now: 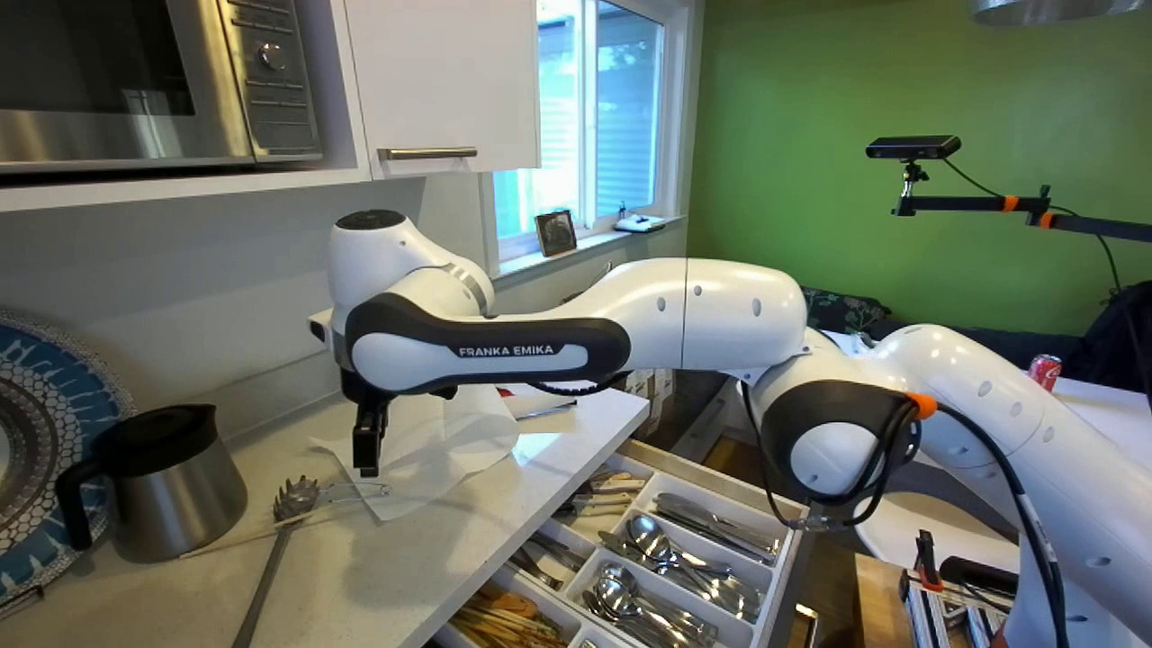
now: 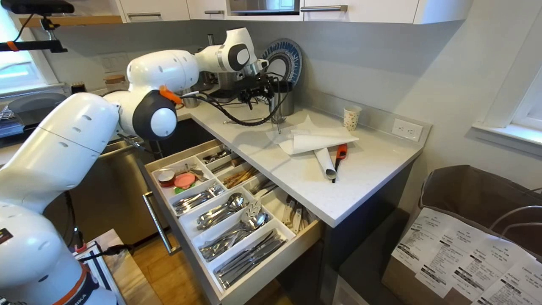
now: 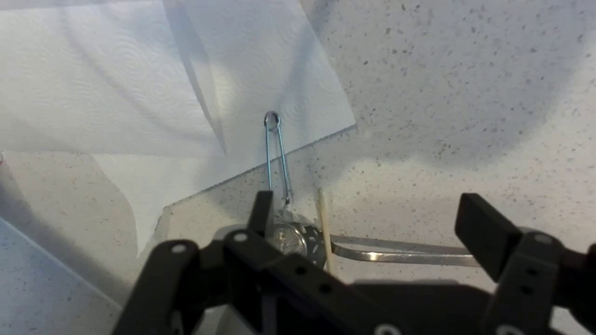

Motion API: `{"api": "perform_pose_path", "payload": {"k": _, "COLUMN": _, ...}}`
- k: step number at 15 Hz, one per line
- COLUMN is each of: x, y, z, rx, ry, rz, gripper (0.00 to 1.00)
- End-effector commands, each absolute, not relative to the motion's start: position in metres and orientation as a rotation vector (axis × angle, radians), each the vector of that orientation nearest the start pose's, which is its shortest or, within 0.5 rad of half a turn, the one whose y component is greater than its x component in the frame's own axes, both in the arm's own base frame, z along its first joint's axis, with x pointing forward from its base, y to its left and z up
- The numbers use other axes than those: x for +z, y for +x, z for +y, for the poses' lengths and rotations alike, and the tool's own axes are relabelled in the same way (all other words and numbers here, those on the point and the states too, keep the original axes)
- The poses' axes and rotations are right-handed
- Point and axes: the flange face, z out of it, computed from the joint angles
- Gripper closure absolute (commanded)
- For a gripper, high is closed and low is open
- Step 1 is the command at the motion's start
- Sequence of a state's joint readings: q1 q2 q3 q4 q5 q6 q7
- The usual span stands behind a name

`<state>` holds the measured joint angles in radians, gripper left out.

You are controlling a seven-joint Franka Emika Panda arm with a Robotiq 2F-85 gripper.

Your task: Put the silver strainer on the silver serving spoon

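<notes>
The silver serving spoon lies on the counter; its long handle (image 3: 396, 257) and dark, holed head (image 3: 315, 242) show in the wrist view. Its pronged head (image 1: 297, 498) shows in an exterior view. The silver strainer has a looped wire handle (image 3: 282, 160) reaching over the white paper's edge; it also shows in an exterior view (image 1: 364, 490). A round silver piece (image 3: 289, 239), apparently the strainer's bowl, shows at the spoon head, partly hidden by a finger; I cannot tell whether they touch. My gripper (image 3: 372, 218) is open and empty above them, also visible in an exterior view (image 1: 367, 459).
A thin wooden stick (image 3: 324, 223) crosses by the spoon head. A steel carafe (image 1: 180, 495) stands close by, with a blue plate (image 1: 54, 450) behind. White paper (image 2: 313, 137), an orange lighter (image 2: 341, 152) and a cup (image 2: 351, 118) are on the counter. The cutlery drawer (image 2: 271, 264) is open below.
</notes>
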<state>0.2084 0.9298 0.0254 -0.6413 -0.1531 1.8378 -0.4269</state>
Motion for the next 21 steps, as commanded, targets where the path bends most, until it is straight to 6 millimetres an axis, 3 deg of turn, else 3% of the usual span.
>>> {"api": "perform_pose_path", "payload": {"k": 1, "x": 0.469, "y": 0.781, "z": 0.152, "rx": -0.465, "ry": -3.044, "rz": -0.927, "gripper": 0.00}}
{"api": "perform_pose_path", "payload": {"k": 5, "x": 0.470, "y": 0.772, "z": 0.138, "rx": -0.459, "ry": -3.074, "rz": -0.680, "gripper": 0.00}}
{"api": "perform_pose_path", "payload": {"k": 11, "x": 0.445, "y": 0.733, "z": 0.134, "rx": -0.216, "ry": -3.225, "rz": -0.240, "gripper": 0.00}}
{"api": "perform_pose_path", "payload": {"k": 12, "x": 0.450, "y": 0.757, "z": 0.133, "rx": -0.295, "ry": -3.173, "rz": -0.369, "gripper": 0.00}}
{"api": "perform_pose_path", "payload": {"k": 21, "x": 0.452, "y": 0.756, "z": 0.132, "rx": -0.295, "ry": -3.175, "rz": -0.360, "gripper": 0.00}}
